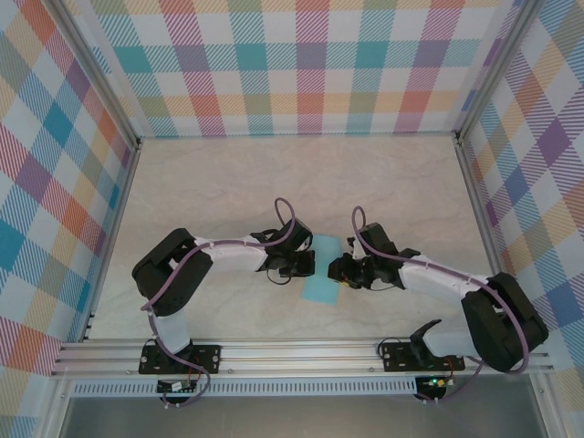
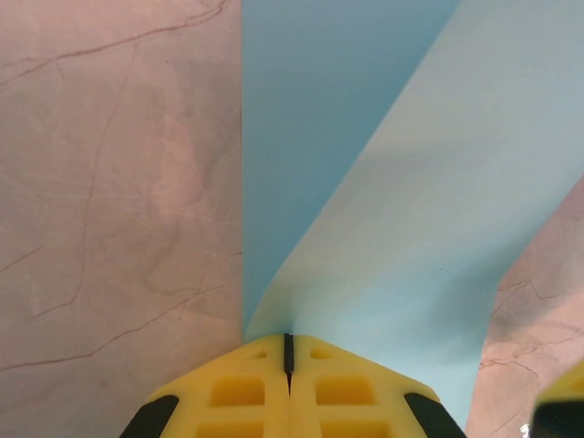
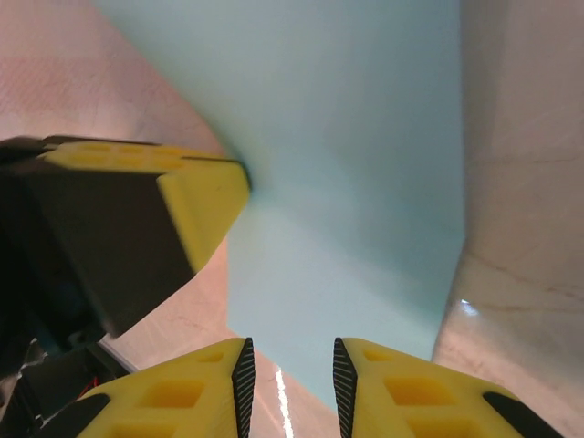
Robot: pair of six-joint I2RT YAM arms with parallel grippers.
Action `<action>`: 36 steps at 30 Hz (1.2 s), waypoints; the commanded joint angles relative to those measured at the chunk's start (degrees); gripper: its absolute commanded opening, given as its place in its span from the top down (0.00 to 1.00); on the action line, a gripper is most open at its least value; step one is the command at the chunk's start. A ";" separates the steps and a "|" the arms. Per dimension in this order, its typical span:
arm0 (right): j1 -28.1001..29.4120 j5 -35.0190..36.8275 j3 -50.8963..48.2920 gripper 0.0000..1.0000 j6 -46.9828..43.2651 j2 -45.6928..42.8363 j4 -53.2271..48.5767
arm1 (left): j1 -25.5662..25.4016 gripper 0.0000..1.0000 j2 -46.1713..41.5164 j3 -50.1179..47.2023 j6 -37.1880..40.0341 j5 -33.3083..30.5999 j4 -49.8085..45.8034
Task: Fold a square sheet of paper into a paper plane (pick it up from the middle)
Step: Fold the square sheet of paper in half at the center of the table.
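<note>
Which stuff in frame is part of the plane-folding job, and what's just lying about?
Job:
- blue paper sheet
- left pincer, shut on the sheet's edge
- right pincer, jaws apart, at the sheet

Not the job, just surroundings:
- marble table
- checked walls
- metal rail

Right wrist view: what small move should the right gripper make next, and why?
Probably close the right gripper on the near edge of the square sheet of paper. Its fingers stand apart with that edge at the gap, while the left gripper is shut and seems to pinch the other side, so one side alone is held.
</note>
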 commanded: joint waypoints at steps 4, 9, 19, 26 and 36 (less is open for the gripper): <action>-0.59 -1.80 -1.68 0.69 -1.19 5.23 5.34 | -0.97 1.00 0.45 -0.33 1.20 -1.07 -4.71; -0.89 -1.14 -3.10 0.69 -1.59 5.69 3.98 | -1.00 1.00 0.60 -0.24 1.28 -1.06 -4.86; -2.30 -1.28 2.37 0.67 -4.71 0.76 2.45 | -0.96 1.00 0.89 0.11 1.48 -0.91 -5.04; -3.95 -3.91 1.22 0.68 -5.05 7.67 8.41 | -0.98 1.00 0.89 0.02 1.47 -0.96 -5.11; -4.10 -4.33 -1.13 0.67 -3.82 7.02 10.37 | -1.00 1.00 0.80 -0.38 1.53 -1.20 -5.39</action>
